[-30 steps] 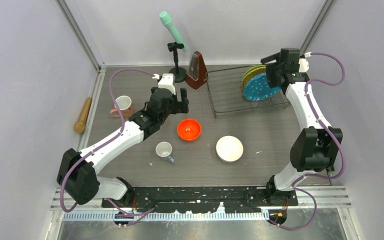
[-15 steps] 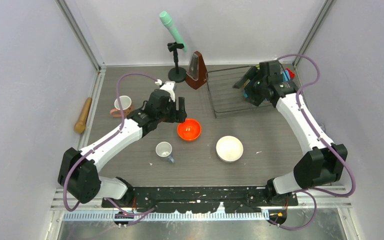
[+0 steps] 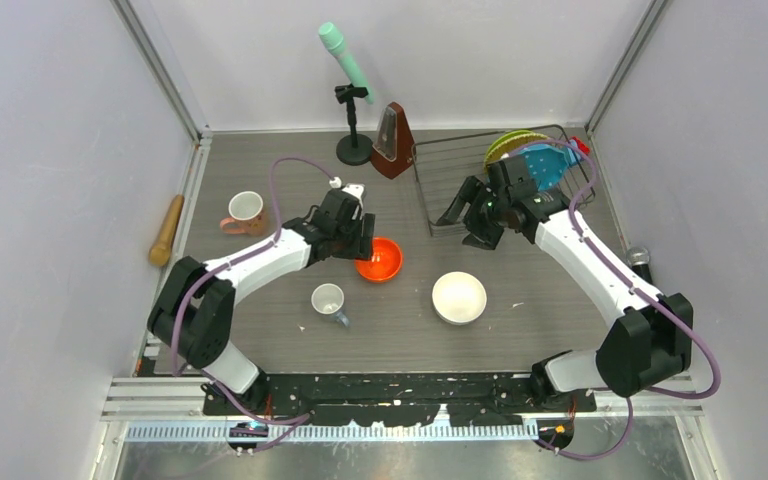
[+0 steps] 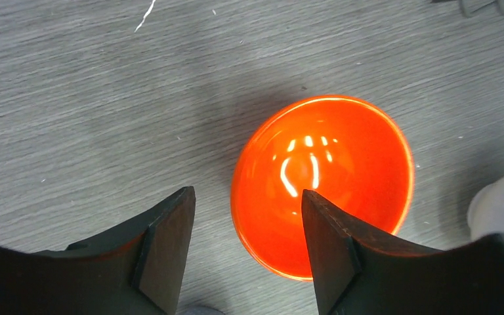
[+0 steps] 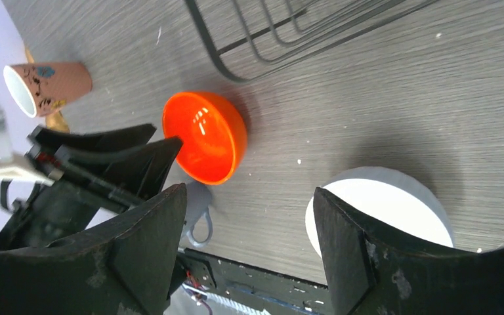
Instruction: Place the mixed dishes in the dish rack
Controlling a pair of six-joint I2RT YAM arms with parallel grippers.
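Orange bowl [image 4: 321, 170] part-hidden, white bowl [image 5: 384, 197] — half-covered

Your left arm [image 3: 260, 263] and right arm [image 3: 585, 265] share one build: smooth white shells set between bulky black joints [image 3: 650, 340], each trailed by a looping purple cable [image 3: 272, 195]. You will find both bolted to a black base rail [image 3: 400, 390]. The fingers [image 4: 164, 249] are matte black, flat-faced wedges tapering to blunt tips.
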